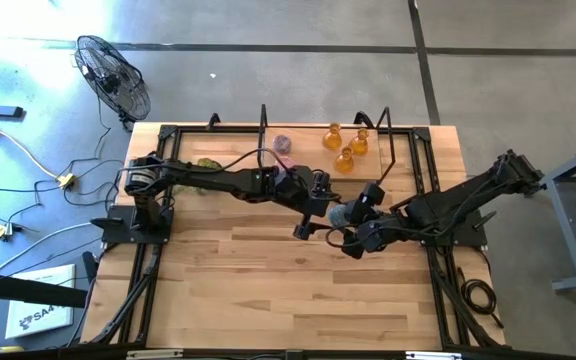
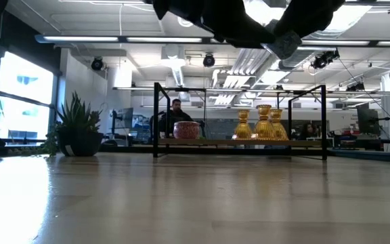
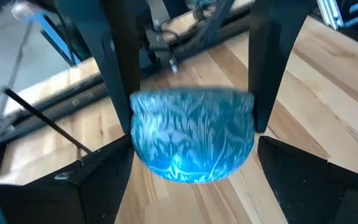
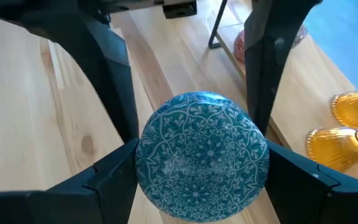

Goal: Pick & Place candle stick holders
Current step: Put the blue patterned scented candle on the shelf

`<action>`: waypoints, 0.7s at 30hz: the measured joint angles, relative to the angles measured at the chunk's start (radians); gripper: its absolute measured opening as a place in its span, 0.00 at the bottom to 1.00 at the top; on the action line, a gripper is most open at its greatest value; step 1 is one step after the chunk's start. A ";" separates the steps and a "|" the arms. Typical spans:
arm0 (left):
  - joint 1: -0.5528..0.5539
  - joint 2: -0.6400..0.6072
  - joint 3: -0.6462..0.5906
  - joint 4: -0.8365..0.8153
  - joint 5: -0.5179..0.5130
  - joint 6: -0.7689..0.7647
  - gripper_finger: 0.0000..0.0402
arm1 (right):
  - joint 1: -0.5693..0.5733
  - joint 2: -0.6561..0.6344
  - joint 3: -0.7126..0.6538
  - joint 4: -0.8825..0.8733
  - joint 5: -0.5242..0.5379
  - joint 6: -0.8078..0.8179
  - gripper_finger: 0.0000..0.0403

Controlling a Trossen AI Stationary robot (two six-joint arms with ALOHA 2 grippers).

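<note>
A light blue patterned squat holder [image 1: 337, 214] hangs in the air above the middle of the table, between my two grippers. My left gripper [image 1: 323, 212] comes at it from the left and my right gripper [image 1: 352, 220] from the right; both are shut on it. The left wrist view shows its side [image 3: 191, 134], and the right wrist view shows one round patterned end [image 4: 201, 152]. Three amber holders [image 1: 346, 146] and one pink holder [image 1: 282, 144] stand on the table's far part. The other pink holder shows partly beside my left arm. My left gripper pinches the blue holder's bulging side wall [image 3: 143, 124] between its two fingers [image 3: 120, 93], one on each side. The holder is lifted clear of the table. My right gripper pinches the holder across its width, a finger on each side of the round body [image 4: 151, 146]. The camera looks at one round end of it. The holder hangs clear of the table.
A black rail frame [image 1: 264, 120] stands along the far edge beside the amber holders [image 2: 263, 125] and the pink holder [image 2: 186, 129]. A green leafy ball [image 1: 208, 163] lies at the far left under my left arm. A fan [image 1: 113, 75] stands on the floor beyond the table. Bare wood lies toward the near edge [image 1: 288, 300].
</note>
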 joint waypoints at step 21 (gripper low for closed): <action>0.002 0.011 0.006 0.027 0.051 -0.011 0.83 | 0.000 -0.001 0.002 0.013 0.009 -0.001 0.69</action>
